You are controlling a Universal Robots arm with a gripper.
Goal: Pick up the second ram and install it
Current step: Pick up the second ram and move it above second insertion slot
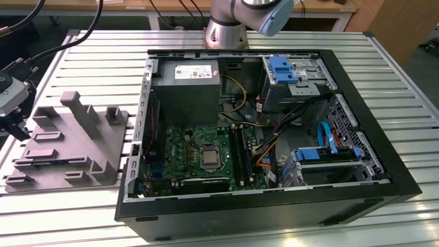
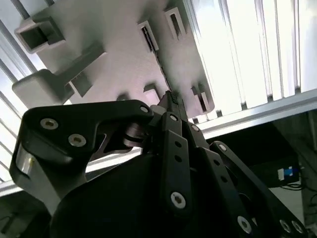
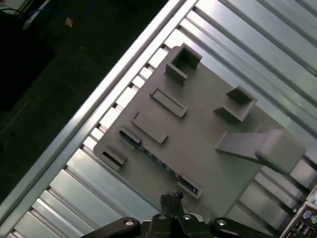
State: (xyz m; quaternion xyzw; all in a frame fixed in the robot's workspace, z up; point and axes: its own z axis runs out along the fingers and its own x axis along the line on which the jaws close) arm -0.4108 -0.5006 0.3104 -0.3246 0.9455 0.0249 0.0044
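The second ram [image 3: 158,161] stands edge-on as a thin dark strip in a slot of the grey holder block [image 3: 208,144]; in the second wrist view the ram [image 2: 157,57] runs away from my fingertips. My gripper [image 3: 171,199] hovers above the holder close to one end of that strip, fingers drawn together with nothing between them. In the second wrist view the gripper [image 2: 171,101] points down at the same strip. In the exterior view the gripper [image 1: 16,129] hangs at the far left, beside the holder block [image 1: 65,146].
The open computer case [image 1: 384,170] lies on the slatted metal table [image 1: 103,46]. Its motherboard [image 1: 185,149] carries the CPU socket [image 1: 208,157] and dark memory slots [image 1: 240,149]. The table edge [image 3: 84,124] runs close to the holder. Cables [image 1: 55,46] trail at the exterior view's left.
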